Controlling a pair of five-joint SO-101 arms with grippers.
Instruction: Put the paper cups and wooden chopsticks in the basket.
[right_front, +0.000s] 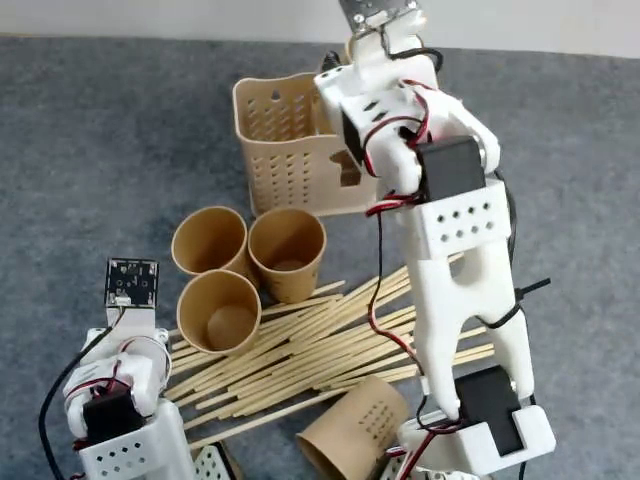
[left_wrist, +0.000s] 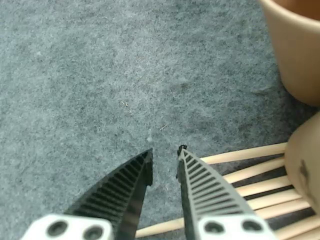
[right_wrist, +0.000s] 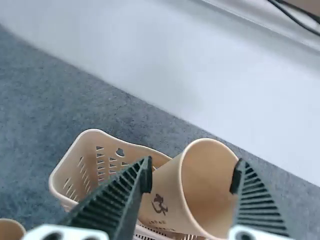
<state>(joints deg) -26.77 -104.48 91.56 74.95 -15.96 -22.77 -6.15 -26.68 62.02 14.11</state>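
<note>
Right hand (right_wrist: 191, 174) open by paper cup (right_wrist: 200, 200) at basket (right_wrist: 85, 165); left hand (left_wrist: 165, 151) ajar, empty.

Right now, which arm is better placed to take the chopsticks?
Left. The left gripper is open beside the chopsticks; the right gripper is at the basket, open by a cup.
</note>
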